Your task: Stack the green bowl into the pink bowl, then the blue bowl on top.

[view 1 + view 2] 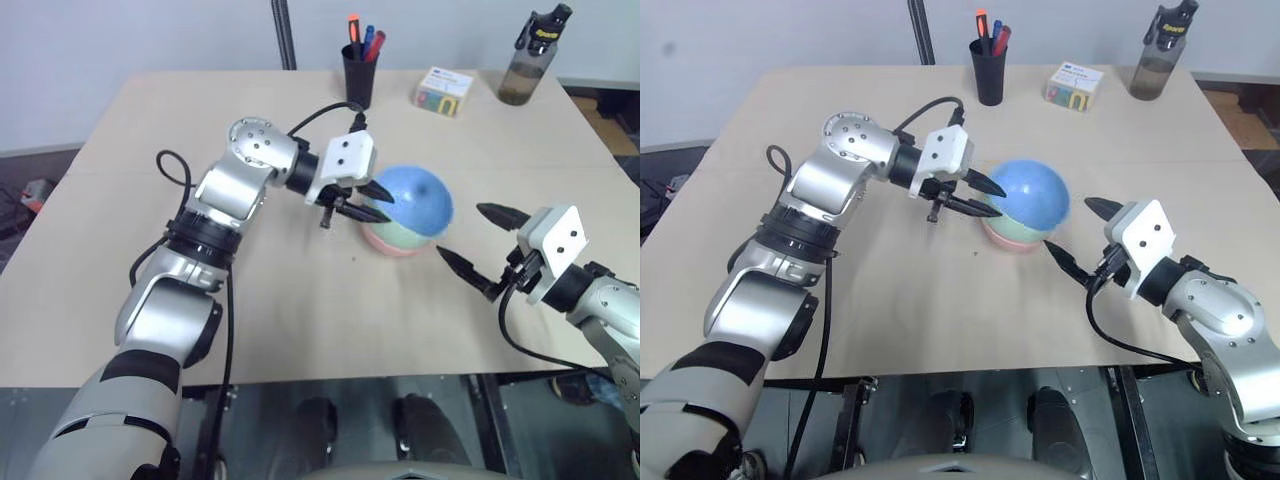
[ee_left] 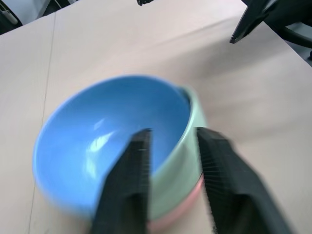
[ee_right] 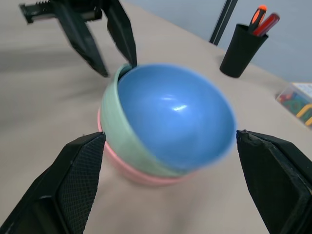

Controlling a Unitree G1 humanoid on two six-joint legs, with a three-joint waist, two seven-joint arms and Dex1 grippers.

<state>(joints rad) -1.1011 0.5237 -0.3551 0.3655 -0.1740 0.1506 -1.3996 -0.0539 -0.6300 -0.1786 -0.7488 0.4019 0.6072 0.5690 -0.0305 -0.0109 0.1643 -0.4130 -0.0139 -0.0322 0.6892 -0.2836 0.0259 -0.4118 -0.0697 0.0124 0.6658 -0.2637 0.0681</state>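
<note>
1. Three bowls sit nested near the middle of the table (image 1: 150, 150): the pink bowl (image 1: 398, 247) at the bottom, the green bowl (image 3: 117, 129) in it, the blue bowl (image 1: 415, 200) on top but tilted, its rim riding high on one side.
2. My left gripper (image 1: 352, 202) is right at the stack's left edge, fingers apart with the rim wall standing between them; I cannot tell whether either pad touches it, and I judge it is not gripping.
3. My right gripper (image 1: 480, 245) waits just to the stack's right, fingers spread wide and holding nothing, aimed across at the bowls.
4. The left arm is nearer, so what matters is that the bowls lie directly beyond its fingers; I would guess the blue bowl needs to settle level before I back away.
5. The table is plain and pale tan. A pen cup (image 1: 358, 72), a small box (image 1: 444, 90) and a bottle (image 1: 528, 60) stand along the far edge, well apart from the work.
</note>
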